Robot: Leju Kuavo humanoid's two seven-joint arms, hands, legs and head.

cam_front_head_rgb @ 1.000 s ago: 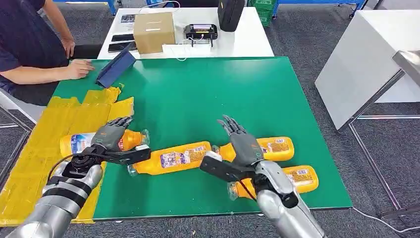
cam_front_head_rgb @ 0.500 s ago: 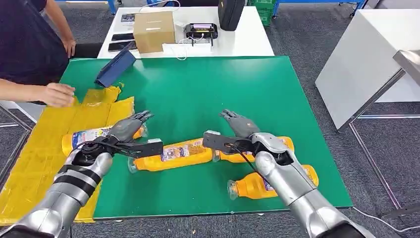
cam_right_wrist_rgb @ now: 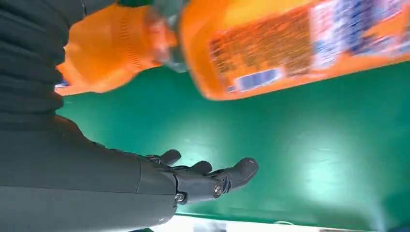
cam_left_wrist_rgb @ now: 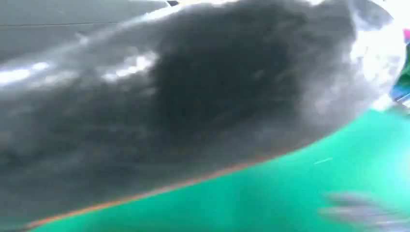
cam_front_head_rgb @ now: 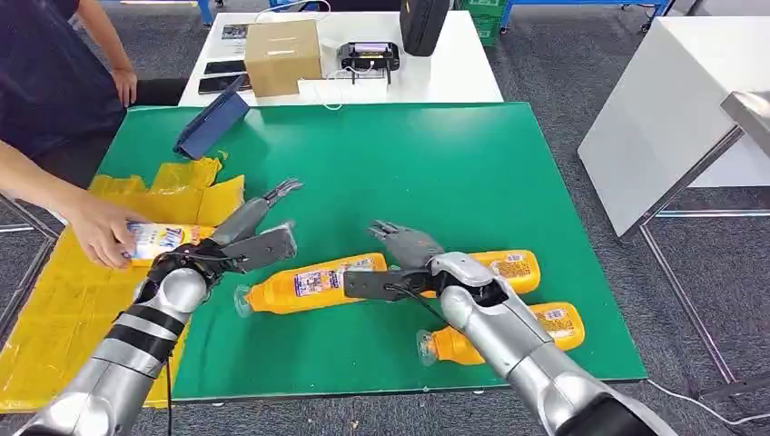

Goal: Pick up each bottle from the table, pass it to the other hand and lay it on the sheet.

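Observation:
Three orange bottles lie on the green mat (cam_front_head_rgb: 409, 154): a middle one (cam_front_head_rgb: 313, 283), one (cam_front_head_rgb: 510, 265) partly behind my right arm, and a front one (cam_front_head_rgb: 549, 325). Another bottle (cam_front_head_rgb: 162, 239) lies on the yellow sheet (cam_front_head_rgb: 54, 309), and a person's hand (cam_front_head_rgb: 95, 232) is on it. My left hand (cam_front_head_rgb: 247, 232) hovers beside that bottle, fingers stretched out, holding nothing. My right hand (cam_front_head_rgb: 409, 247) is spread open just past the middle bottle's base. In the right wrist view its fingers (cam_right_wrist_rgb: 208, 180) hang free over the mat beneath a bottle (cam_right_wrist_rgb: 290, 43).
A blue folder-like object (cam_front_head_rgb: 211, 124) lies at the mat's far left corner. Behind the mat a white table carries a cardboard box (cam_front_head_rgb: 282, 56) and a black device (cam_front_head_rgb: 368, 59). Another white table (cam_front_head_rgb: 663, 109) stands to the right. The person sits at the far left.
My left hand has come off the bottle on the sheet and swung up to the right. The person's hand has reached onto that bottle. My right hand has shifted left toward the middle bottle.

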